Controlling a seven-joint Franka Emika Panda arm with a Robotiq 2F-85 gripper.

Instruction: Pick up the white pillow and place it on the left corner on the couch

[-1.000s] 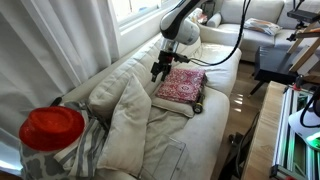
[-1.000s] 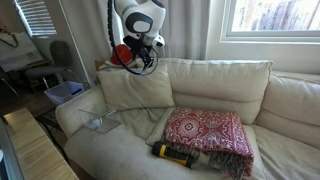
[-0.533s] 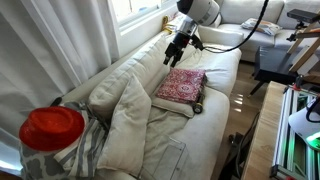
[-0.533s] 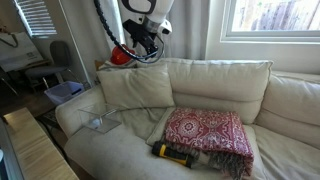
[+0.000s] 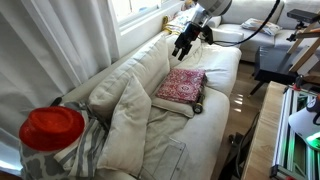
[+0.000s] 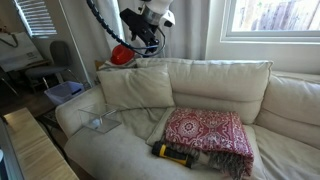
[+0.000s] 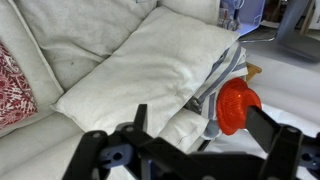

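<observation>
The white pillow [image 5: 118, 100] [image 6: 135, 88] [image 7: 140, 70] is plain cream and leans against a back cushion of the couch [image 5: 215, 70] [image 6: 110, 158]. It sits at the couch end near a red round object. My gripper [image 5: 183, 46] [image 6: 150, 42] [image 7: 200, 132] hangs in the air above the couch, apart from the pillow. Its fingers are spread wide and hold nothing. In the wrist view the pillow lies below and beyond the fingers.
A red patterned blanket [image 5: 182, 85] [image 6: 207, 135] lies on the seat, with a yellow and black object [image 6: 174, 153] at its front edge. A red round object [image 5: 51, 130] [image 7: 237, 104] stands by the couch arm on striped cloth. A window is behind the couch.
My gripper has risen and drawn back higher over the couch. It stays open. The pillow and blanket have not moved.
</observation>
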